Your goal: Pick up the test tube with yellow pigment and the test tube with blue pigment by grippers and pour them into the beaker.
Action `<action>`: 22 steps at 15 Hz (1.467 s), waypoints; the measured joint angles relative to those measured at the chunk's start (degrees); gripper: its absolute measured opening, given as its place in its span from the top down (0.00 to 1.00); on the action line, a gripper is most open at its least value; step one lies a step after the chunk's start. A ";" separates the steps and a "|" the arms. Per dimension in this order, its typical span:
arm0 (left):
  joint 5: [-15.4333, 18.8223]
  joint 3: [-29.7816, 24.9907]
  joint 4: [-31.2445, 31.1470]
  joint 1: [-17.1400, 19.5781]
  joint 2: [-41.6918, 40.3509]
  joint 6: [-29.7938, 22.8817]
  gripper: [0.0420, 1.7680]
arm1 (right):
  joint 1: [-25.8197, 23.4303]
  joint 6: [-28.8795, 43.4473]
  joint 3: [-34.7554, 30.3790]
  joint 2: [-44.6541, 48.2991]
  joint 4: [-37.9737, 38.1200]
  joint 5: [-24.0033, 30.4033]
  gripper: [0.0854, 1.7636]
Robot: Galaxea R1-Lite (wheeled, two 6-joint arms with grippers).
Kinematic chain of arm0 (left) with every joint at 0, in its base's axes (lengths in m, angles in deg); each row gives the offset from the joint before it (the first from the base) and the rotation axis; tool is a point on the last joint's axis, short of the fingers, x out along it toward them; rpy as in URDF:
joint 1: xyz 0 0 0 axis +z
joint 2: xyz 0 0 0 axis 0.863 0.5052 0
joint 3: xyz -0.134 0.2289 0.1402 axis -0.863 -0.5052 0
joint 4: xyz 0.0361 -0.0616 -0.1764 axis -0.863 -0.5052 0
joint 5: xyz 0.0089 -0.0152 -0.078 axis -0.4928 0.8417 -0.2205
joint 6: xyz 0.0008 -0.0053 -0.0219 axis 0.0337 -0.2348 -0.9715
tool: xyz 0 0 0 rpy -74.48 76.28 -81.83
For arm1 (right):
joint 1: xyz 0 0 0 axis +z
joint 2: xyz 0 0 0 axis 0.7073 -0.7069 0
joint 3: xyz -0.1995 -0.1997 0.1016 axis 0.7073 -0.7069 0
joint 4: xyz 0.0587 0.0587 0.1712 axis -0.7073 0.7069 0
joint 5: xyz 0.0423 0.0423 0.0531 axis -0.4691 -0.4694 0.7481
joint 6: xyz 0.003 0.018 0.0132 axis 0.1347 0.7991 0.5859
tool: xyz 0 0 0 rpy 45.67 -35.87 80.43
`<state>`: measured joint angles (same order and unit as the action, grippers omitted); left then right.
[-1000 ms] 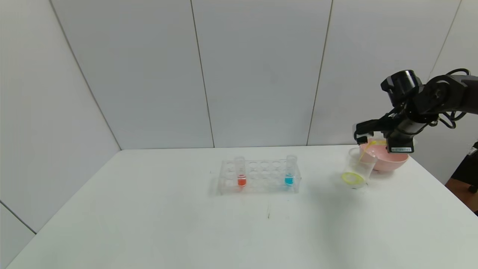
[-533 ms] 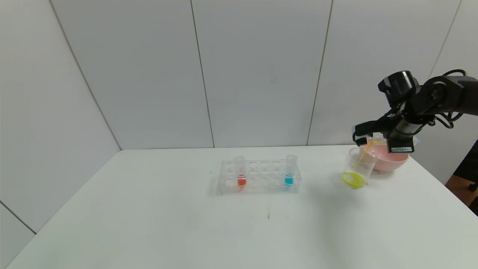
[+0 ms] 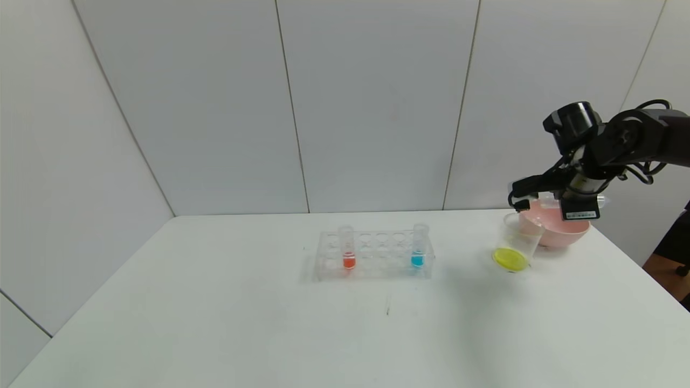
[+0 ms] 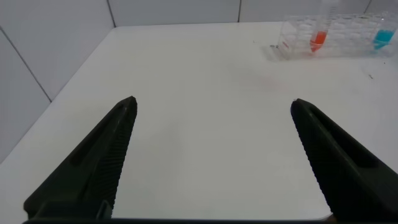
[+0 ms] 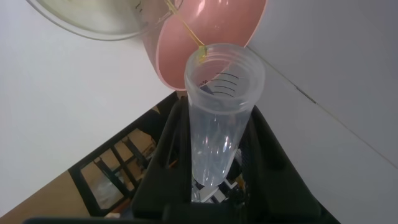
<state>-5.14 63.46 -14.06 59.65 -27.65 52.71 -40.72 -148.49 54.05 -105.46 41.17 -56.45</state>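
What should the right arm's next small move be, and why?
Probably tip the test tube with yellow pigment back upright and lift away: in the right gripper it looks empty, a last thread trails from its lip, and yellow already pools in the beaker.

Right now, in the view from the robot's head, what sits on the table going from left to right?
Red-liquid tube → test tube with blue pigment, both in the clear rack → beaker holding yellow liquid → pink bowl.

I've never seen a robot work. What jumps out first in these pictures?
At the table's far right, the right gripper tips a clear test tube over the beaker, whose bottom glows yellow, beside a pink bowl. Mid-table, a clear rack holds a red tube and a blue tube.
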 joint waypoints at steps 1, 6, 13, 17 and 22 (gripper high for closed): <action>0.00 0.00 0.00 -0.02 0.00 0.00 0.00 | 0.06 -0.11 0.00 0.00 0.04 -0.11 0.74; 0.00 0.00 0.00 -0.02 0.00 0.00 0.00 | 0.50 0.28 -0.02 -0.02 0.11 -0.11 0.74; 0.00 0.00 0.00 -0.02 0.00 0.00 0.00 | -2.93 2.74 -0.02 1.51 -0.44 14.73 0.74; 0.00 0.00 0.00 0.00 0.00 0.02 0.00 | -5.11 17.40 -0.02 3.30 -0.93 32.56 0.74; 0.00 0.00 0.00 -0.02 0.00 0.00 0.00 | -6.92 45.96 -0.07 5.79 -15.21 48.82 0.74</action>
<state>-5.14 63.46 -14.06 59.63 -27.65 52.71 -47.65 -102.53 53.98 -99.67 25.96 -7.63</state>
